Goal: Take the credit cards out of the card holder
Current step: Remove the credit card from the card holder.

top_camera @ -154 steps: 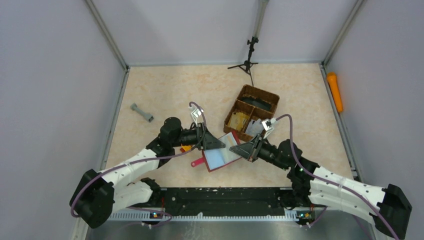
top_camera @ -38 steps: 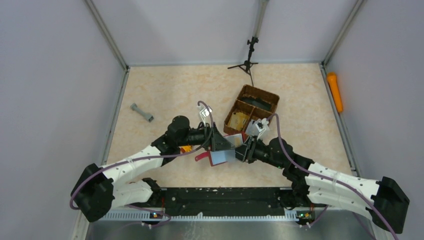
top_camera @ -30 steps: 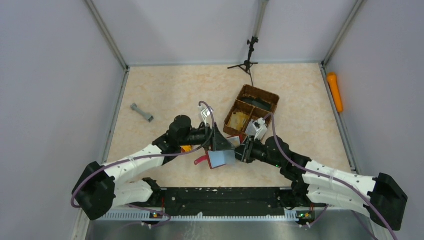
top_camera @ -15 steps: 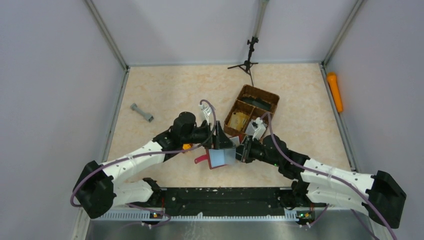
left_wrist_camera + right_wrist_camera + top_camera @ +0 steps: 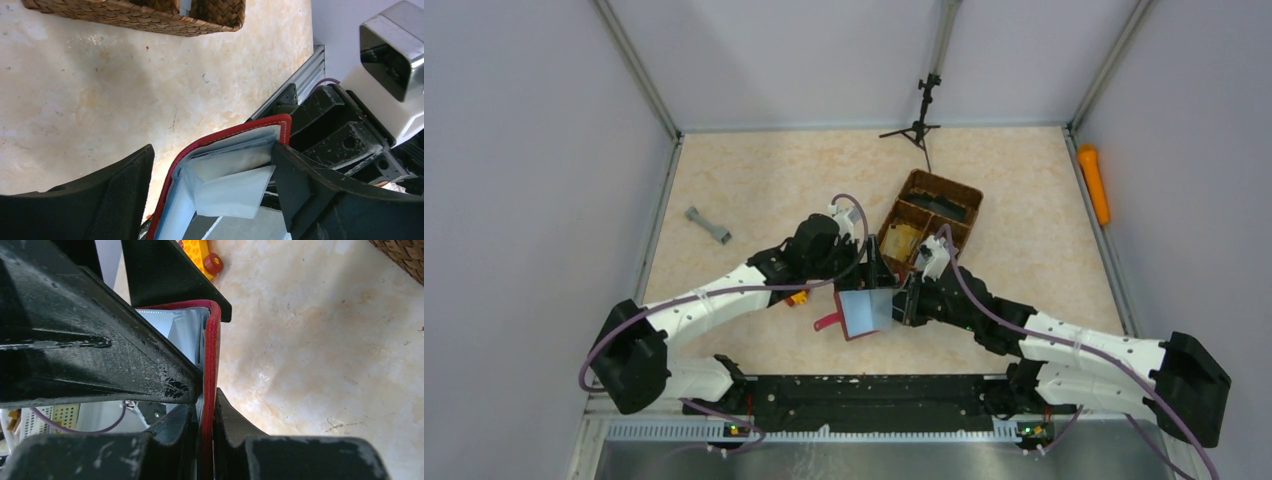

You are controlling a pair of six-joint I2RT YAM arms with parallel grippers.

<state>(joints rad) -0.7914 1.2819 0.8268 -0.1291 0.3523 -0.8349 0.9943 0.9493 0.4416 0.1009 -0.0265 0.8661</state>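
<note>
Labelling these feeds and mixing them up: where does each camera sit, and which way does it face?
Top external: above and behind, facing down at the table; left arm and right arm show whole.
Left wrist: on the left arm, facing the card holder; the open left hand frames it.
Right wrist: on the right arm, facing the table; the right hand pinches the card holder's red edge.
Shared: all see the card holder; both wrist views catch the wicker basket.

Top external: fixed, high behind both arm bases, looking down on the whole worktop (image 5: 754,180).
Left wrist: close, facing across the card holder (image 5: 230,150) toward the wicker basket (image 5: 140,20).
Right wrist: closer still, edge-on to the same holder.
All three views share it.
</note>
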